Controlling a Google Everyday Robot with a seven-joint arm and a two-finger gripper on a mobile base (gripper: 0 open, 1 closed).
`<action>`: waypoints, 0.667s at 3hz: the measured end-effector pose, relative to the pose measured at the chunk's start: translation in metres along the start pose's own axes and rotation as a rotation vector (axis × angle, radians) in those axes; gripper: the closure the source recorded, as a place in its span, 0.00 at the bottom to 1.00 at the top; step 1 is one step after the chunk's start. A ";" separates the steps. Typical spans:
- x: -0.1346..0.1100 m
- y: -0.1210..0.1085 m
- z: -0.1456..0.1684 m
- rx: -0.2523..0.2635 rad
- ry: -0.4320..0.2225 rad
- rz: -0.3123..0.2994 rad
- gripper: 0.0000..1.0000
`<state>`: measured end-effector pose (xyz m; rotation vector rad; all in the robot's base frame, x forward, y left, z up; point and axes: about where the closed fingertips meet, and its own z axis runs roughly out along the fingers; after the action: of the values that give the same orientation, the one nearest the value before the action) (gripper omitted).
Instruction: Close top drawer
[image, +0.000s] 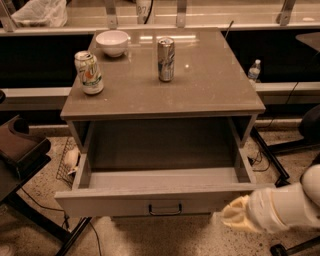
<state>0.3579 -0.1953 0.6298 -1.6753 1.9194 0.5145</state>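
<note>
- The top drawer (100, 202) sticks well out of the cabinet (200, 90), open toward the camera. Its long side runs left to right and its front panel faces us.
- The drawer is grey-beige wood with a faint grain. It's a wide, deep box with a plain flat front and one small dark metal handle (165, 209) in the middle of it.
- The gripper (235, 218) is low at the cabinet's front right corner, at the right end of the drawer front. It has a cream-coloured tip on a fat white arm. It looks like it's touching the panel, but I wouldn't swear to it. The claw is clenched.
- The cabinet has a smooth, slightly shiny brownish-grey top that's roughly square.
- On the cabinet there are two cans and one bowl. A pale printed can (89, 73) is near the left edge, a taller silver can (166, 59) is about centre, and the round white bowl (112, 42) is at the back left.
- One clear plastic bottle (254, 70) is off the cabinet's right side, down behind it.
</note>
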 end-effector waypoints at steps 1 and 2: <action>-0.019 -0.052 0.014 0.008 -0.024 -0.041 1.00; -0.020 -0.057 0.015 0.010 -0.027 -0.044 1.00</action>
<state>0.4175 -0.1794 0.6340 -1.6917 1.8590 0.5069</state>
